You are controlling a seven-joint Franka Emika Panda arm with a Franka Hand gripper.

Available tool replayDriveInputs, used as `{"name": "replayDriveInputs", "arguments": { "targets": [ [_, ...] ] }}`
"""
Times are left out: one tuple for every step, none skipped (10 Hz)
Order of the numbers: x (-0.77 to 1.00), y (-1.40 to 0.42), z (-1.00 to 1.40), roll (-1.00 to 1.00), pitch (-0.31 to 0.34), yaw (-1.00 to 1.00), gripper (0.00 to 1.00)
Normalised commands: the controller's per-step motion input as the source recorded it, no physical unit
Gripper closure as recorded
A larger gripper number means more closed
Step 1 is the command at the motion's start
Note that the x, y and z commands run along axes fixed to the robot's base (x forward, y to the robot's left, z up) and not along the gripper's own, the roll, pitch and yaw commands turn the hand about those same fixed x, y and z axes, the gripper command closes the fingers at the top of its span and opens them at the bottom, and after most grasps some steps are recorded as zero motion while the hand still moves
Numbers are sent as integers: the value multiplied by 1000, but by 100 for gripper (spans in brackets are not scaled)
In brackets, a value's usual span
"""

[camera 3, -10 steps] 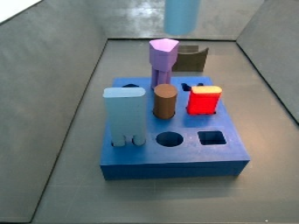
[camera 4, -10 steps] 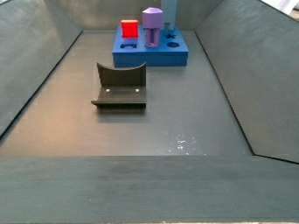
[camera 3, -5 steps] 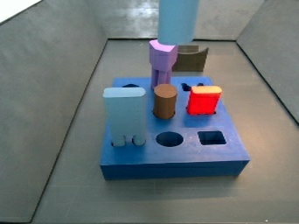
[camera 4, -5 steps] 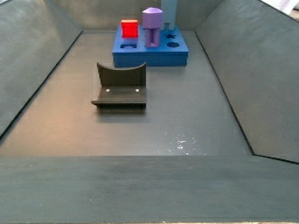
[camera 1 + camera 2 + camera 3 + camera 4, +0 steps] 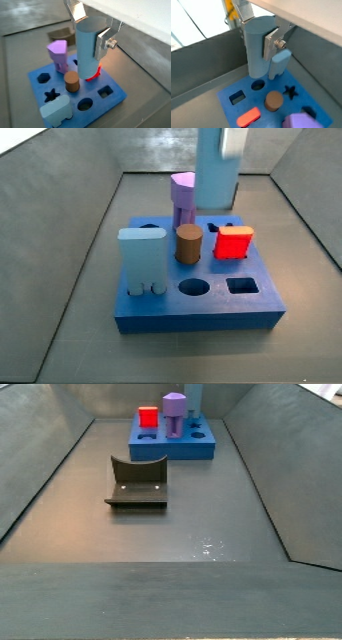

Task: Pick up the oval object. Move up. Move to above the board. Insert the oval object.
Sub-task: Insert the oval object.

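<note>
Fingers (image 5: 103,40) of the gripper (image 5: 90,32) are clamping the oval object (image 5: 89,50) upright, hovering above the board (image 5: 110,100). Risk, as judged: a slight misalignment or tilt could be jamming the peg against a hole rim. Purple peg (image 5: 59,55), brown cylinder (image 5: 71,82), red block (image 5: 249,117) and wide light-blue block (image 5: 57,107) are crowding the board, narrowing clearance. Fixture (image 5: 138,482) is standing well apart.
</note>
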Motion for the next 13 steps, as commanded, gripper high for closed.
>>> {"name": "replayDriveInputs", "arguments": {
  "targets": [
    [3, -366, -863, 43, -104, -711, 100],
    [0, -391, -883, 0, -119, -649, 100],
    [0, -391, -860, 0, -106, -649, 100],
    [0, -151, -777, -66, 59, -669, 100],
    [0, 191, -597, -147, 237, -351, 100],
    [66, 263, -551, -154, 287, -134, 100],
    [114, 194, -546, -131, 300, 0, 100],
    [86, 143, -489, -157, 316, 0, 100],
    [0, 54, -540, -150, 277, 0, 100],
    [-63, 37, -563, -180, 189, 0, 100],
    [-140, 0, -509, -183, 121, 0, 100],
    [-277, -77, -226, -93, 66, 43, 100],
    [-214, 0, -283, -81, 69, 86, 100]
  ]
}}
